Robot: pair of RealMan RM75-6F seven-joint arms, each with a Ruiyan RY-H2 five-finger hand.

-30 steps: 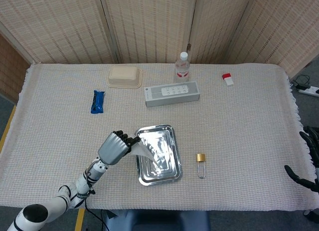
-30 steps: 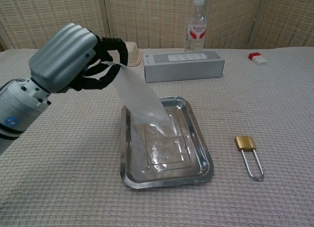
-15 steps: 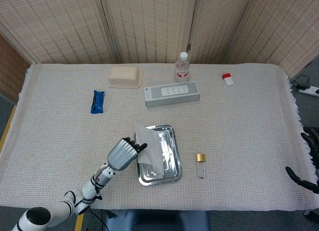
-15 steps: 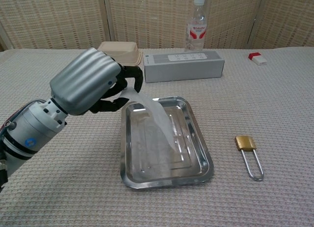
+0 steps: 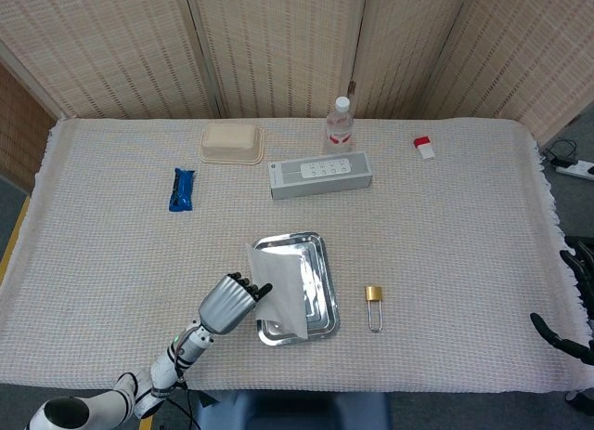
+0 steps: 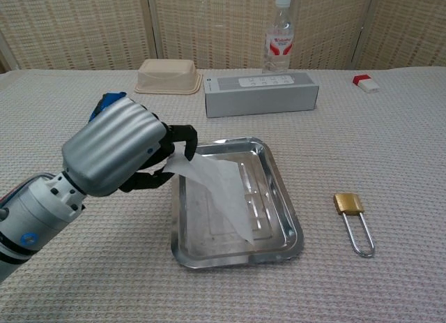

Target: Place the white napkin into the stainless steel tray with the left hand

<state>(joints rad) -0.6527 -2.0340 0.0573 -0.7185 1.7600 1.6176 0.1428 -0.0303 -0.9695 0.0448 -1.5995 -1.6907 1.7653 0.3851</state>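
The left hand (image 6: 118,153), nearest the camera, pinches the left edge of the napkin (image 6: 219,190) between curled dark fingers. The sheet slants away from the hand, down over the left half of the tray (image 6: 279,190), its far tip low inside the tray. Just right of the tray lies a padlock (image 6: 352,211). Beyond stand a grey box (image 6: 261,93), a bottle (image 6: 279,35) and a beige container (image 6: 167,75). At the table's right edge, only dark fingers of the right hand (image 5: 568,300) show, cut off; its grasp cannot be made out.
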